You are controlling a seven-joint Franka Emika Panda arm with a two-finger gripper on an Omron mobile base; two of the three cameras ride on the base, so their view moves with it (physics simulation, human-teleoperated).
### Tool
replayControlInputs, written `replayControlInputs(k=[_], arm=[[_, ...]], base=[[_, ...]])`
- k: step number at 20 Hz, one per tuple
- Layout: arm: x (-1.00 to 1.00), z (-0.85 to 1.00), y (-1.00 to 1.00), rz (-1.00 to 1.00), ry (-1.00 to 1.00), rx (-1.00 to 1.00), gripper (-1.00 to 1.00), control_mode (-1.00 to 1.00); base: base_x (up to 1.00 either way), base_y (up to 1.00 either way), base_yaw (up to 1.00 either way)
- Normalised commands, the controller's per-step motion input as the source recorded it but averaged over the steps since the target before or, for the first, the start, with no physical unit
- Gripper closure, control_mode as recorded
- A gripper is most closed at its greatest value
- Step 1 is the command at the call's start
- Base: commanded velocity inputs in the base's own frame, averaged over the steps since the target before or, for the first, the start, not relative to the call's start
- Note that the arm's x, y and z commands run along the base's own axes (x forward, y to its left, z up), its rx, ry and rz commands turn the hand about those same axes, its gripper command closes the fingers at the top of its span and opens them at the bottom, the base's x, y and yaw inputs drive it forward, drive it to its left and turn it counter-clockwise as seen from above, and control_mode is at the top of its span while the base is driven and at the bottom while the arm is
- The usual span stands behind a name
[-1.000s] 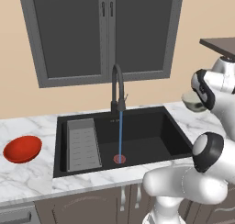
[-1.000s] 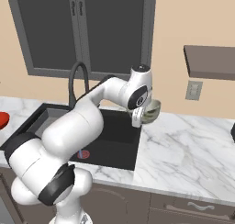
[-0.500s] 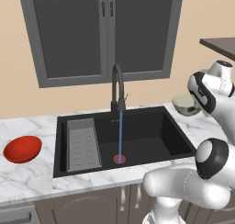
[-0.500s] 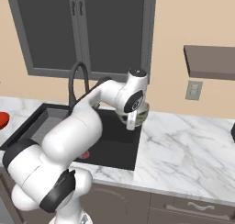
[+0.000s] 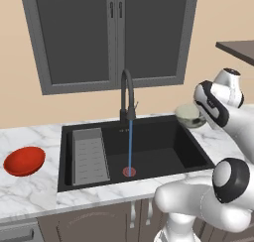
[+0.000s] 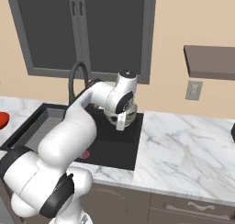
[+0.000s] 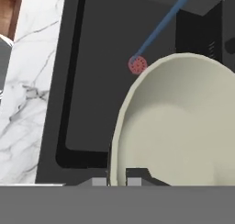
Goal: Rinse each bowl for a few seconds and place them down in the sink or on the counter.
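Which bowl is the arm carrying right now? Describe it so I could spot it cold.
Start at the black sink with its running tap. At the sink's right rim, held in the air by the shut tool, is the grey-beige bowl with a pale cream inside. The other bowl is red and sits on the counter left of the sink.
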Motion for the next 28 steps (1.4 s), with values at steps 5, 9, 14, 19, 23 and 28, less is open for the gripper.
replayControlInputs(k=[5, 9, 14, 19, 23, 28], arm=[[-0.02, -0.15, 0.41, 0.04, -0.02, 0.02, 1.0, -1.0], [-0.01, -0.19, 0.38, 0.04, -0.03, 0.06, 1.0, -1.0], [0.0, -0.2, 0.36, 0.04, -0.02, 0.07, 1.0, -1.0], [0.0, -0.18, 0.4, 0.06, 0.0, 0.03, 1.0, -1.0], [0.0, -0.16, 0.43, 0.06, 0.0, 0.0, 1.0, -1.0], [0.0, -0.17, 0.4, 0.06, 0.0, 0.0, 1.0, -1.0]], base=[[0.0, 0.0, 0.0], [0.0, 0.0, 0.0], [0.0, 0.0, 0.0], [0.0, 0.0, 0.0], [0.0, 0.0, 0.0], [0.0, 0.0, 0.0]])
